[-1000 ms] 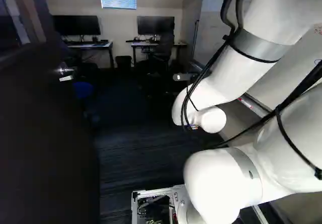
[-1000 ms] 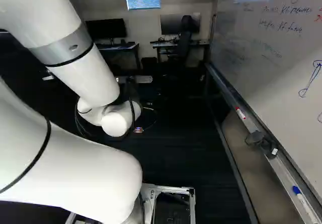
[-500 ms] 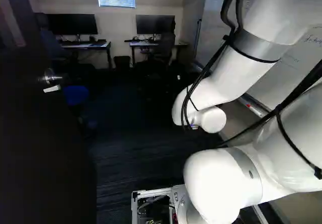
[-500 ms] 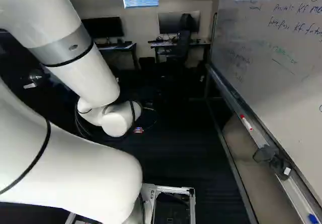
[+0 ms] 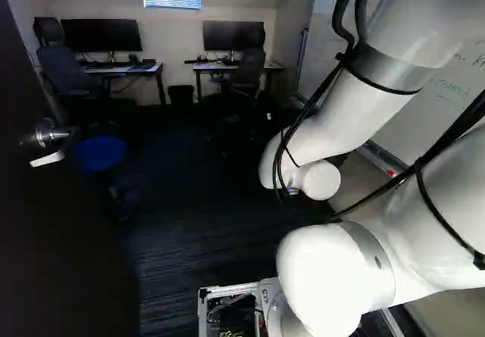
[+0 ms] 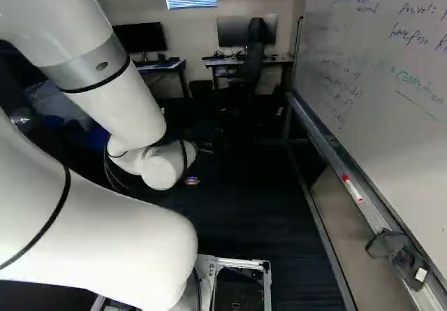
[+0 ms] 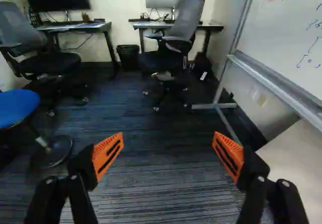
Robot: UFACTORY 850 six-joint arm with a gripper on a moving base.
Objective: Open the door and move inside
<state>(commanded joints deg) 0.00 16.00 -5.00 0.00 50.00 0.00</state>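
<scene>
The dark door [image 5: 64, 231] stands swung open along the left of the left base view, its metal lever handle [image 5: 47, 141] on the side facing the room. My gripper is hidden behind the arm's wrist [image 5: 320, 179] in the left base view, right of the door and apart from it. In the wrist view my gripper [image 7: 167, 156] stands open, its orange pads wide apart with only carpet seen between them.
A whiteboard [image 6: 377, 66] with a tray [image 6: 360, 199] runs along the right side. Ahead are two desks [image 7: 75, 27] with monitors, office chairs [image 7: 173, 32] and a black bin [image 7: 128, 57]. A blue stool [image 7: 17, 107] stands on the left, past the door handle.
The base has moved forward into the room: door handle and whiteboard tray have slid outward and nearer in the base views, and the blue stool shows more. The arm holds its pose.
</scene>
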